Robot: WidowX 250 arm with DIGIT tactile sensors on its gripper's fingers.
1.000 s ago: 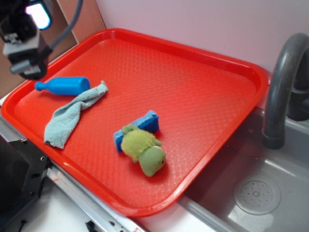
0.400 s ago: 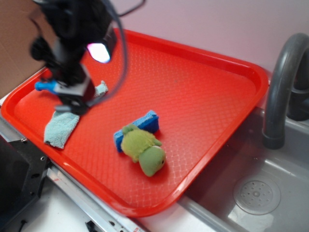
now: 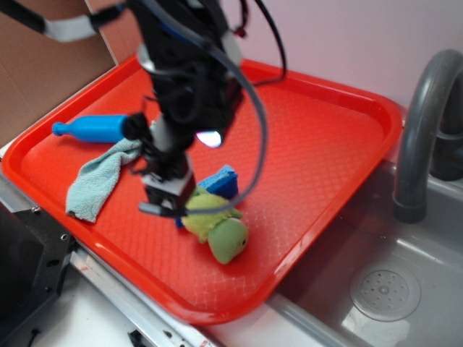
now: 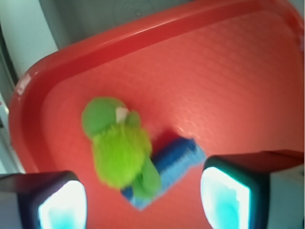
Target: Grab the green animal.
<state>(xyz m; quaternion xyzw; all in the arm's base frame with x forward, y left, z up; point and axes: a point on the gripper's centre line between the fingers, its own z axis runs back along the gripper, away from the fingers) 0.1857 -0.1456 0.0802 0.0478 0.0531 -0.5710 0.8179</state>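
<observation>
The green animal [image 3: 217, 225] is a fuzzy yellow-green plush with a darker olive head. It lies on the red tray [image 3: 311, 137] near the front edge, against a blue sponge [image 3: 219, 181]. My gripper [image 3: 168, 200] hangs open just left of the plush, a little above the tray. In the wrist view the plush [image 4: 119, 148] and the sponge [image 4: 174, 164] lie ahead between the two spread fingers, and the gripper [image 4: 143, 207] is empty.
A pale teal cloth [image 3: 98, 177] and a blue bottle-shaped toy [image 3: 90, 129] lie at the tray's left side. A grey faucet [image 3: 423, 130] and a sink [image 3: 383, 289] are to the right. A black frame [image 3: 25, 267] stands at the front left.
The arm has swept from the far left corner across the cloth to just left of the green plush and come lower. The objects have not moved.
</observation>
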